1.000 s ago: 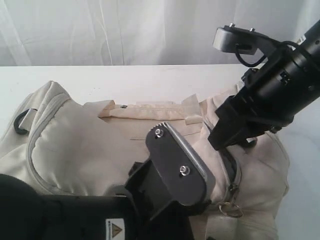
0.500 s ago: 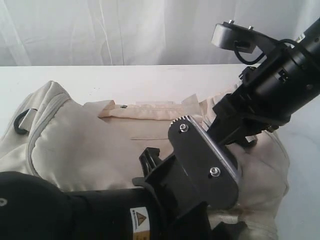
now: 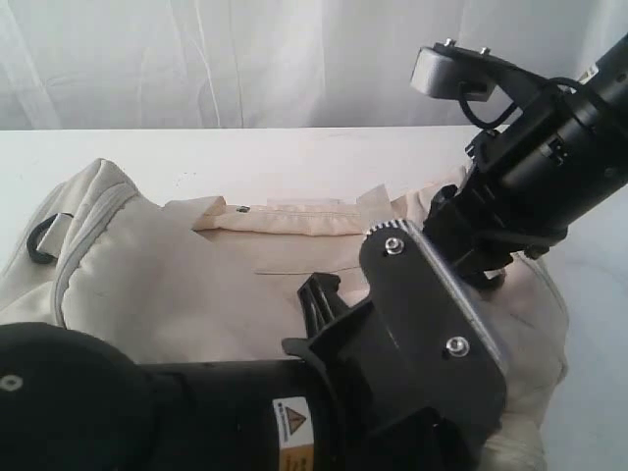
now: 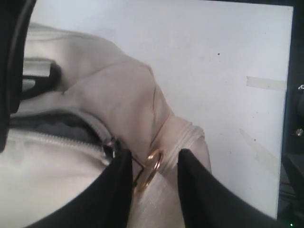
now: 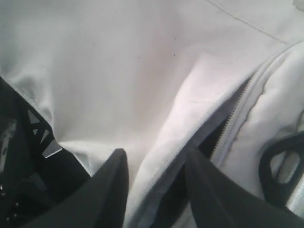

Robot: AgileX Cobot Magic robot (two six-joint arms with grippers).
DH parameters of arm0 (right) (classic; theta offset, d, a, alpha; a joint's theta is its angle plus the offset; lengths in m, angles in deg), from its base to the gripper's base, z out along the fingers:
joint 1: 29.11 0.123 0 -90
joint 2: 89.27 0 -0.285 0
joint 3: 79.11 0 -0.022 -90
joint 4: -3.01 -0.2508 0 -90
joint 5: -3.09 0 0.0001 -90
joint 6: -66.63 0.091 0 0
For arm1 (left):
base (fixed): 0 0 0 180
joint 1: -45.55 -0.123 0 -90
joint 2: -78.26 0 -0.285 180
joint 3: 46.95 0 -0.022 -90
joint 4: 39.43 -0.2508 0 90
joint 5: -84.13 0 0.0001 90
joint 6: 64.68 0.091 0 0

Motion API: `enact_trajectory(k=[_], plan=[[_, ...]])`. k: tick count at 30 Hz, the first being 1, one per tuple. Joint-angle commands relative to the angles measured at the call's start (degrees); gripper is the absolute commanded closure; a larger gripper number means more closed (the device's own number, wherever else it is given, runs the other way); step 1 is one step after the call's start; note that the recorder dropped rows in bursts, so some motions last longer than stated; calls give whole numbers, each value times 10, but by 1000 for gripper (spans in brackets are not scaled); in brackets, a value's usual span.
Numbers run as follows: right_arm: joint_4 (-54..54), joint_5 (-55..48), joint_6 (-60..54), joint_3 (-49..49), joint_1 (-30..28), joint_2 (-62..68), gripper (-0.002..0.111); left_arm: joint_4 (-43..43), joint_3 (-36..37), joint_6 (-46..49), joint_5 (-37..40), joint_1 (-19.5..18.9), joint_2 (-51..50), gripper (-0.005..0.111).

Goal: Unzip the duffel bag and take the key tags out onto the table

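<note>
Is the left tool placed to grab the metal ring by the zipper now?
Probably yes: the metal ring at the end of the duffel bag's zipper sits between the left tool's open fingers, with nothing in between.

Duffel bag (image 3: 196, 285) cream, zipper (image 4: 61, 141) grey — table (image 3: 245, 157) white — ring (image 4: 151, 168) gold.

Bright, even, diffuse light throughout; soft, faint shadows only. Washed out on wide white matte counter (image 4: 228, 57) and large soft cream fabric duffel bag (image 5: 118, 57). Heavy near-lens blur on black arm housing (image 3: 147, 412). Wrist views soft, slightly grainy.
</note>
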Motion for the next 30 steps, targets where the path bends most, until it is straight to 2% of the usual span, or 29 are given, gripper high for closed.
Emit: enact_trajectory(k=[1, 5, 10, 19, 21, 22, 23, 25, 30], plan=[[-42, -1, -22, 3, -2, -4, 65, -19, -25, 10, 20, 4, -17, 69], [-31, -1, -22, 3, -2, -4, 65, -23, -23, 7, 57, 4, -31, 73], [12, -1, -17, 3, -2, -1, 65, -23, -22, 7, 67, 4, -33, 91], [6, -1, 12, 15, -2, 54, 66, -24, -22, 8, 70, 4, -32, 91], [-2, -1, 12, 19, -2, 63, 71, -27, -22, 20, 71, 4, -32, 91], [-18, -1, -7, 19, -2, 68, 81, -27, -22, 24, 71, 4, -32, 91], [-26, -1, -18, 19, -2, 69, 86, -27, -22, 24, 72, 4, -32, 91], [-64, -1, -57, 16, -2, 73, 108, -24, -22, 24, 83, 4, -32, 91], [-96, -1, -87, 3, -2, 73, 108, 8, -22, 24, 145, 4, -32, 91]])
